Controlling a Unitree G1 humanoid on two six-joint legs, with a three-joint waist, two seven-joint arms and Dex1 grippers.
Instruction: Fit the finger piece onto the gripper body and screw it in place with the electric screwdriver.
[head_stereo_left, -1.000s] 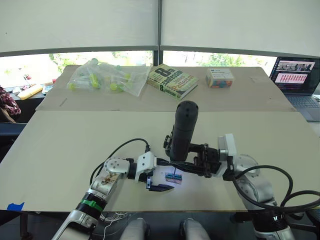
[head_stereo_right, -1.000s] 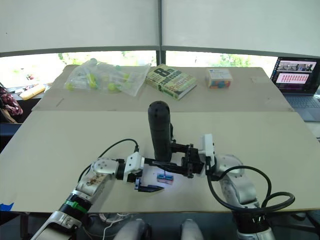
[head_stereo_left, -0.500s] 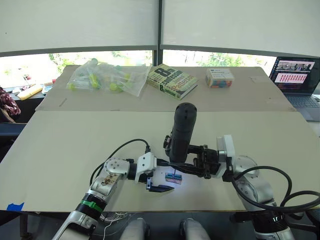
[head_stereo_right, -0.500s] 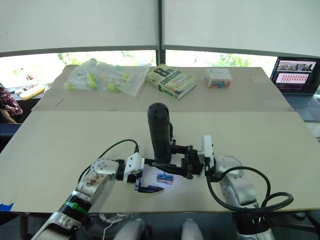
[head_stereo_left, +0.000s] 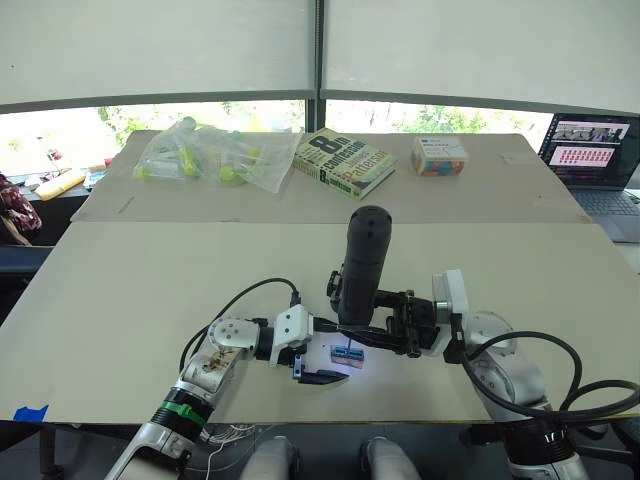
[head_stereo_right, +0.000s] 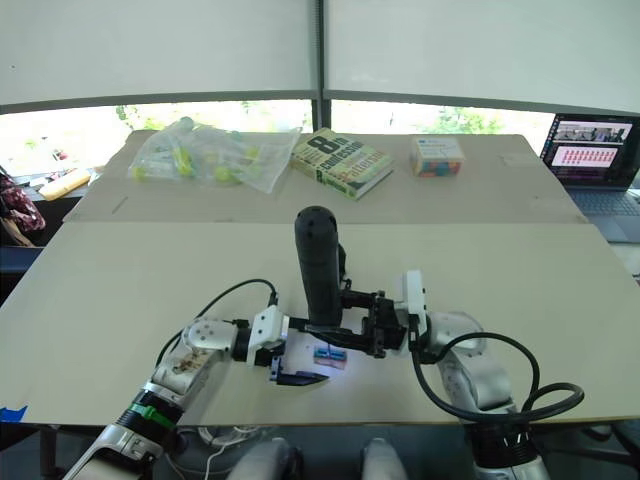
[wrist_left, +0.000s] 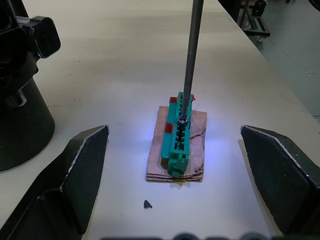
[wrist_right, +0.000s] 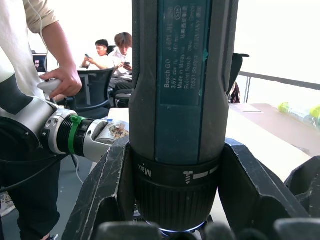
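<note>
The electric screwdriver (head_stereo_left: 364, 262) stands upright near the table's front edge, with my right gripper (head_stereo_left: 368, 326) shut around its lower collar (wrist_right: 175, 187). Its thin metal bit (wrist_left: 191, 55) comes down onto a small green-and-red block (wrist_left: 178, 137) lying on a brown card. My left gripper (head_stereo_left: 336, 351) is open, one finger (wrist_left: 75, 172) on each side of the block and neither touching it. The gripper body (wrist_left: 20, 100), black with a round base, stands just behind the screwdriver (head_stereo_right: 343, 264). The finger piece is out of view.
A tiny black speck (wrist_left: 147, 203) lies to the left of the card. On the far table sit a bag of green items (head_stereo_left: 215, 155), a book (head_stereo_left: 345, 160) and a small box (head_stereo_left: 440, 155). A laptop (head_stereo_left: 590, 150) is far right. A person's hand (wrist_right: 60, 82) shows behind.
The right wrist has hardly moved, with the screwdriver still upright over the green block. The left gripper has not moved.
</note>
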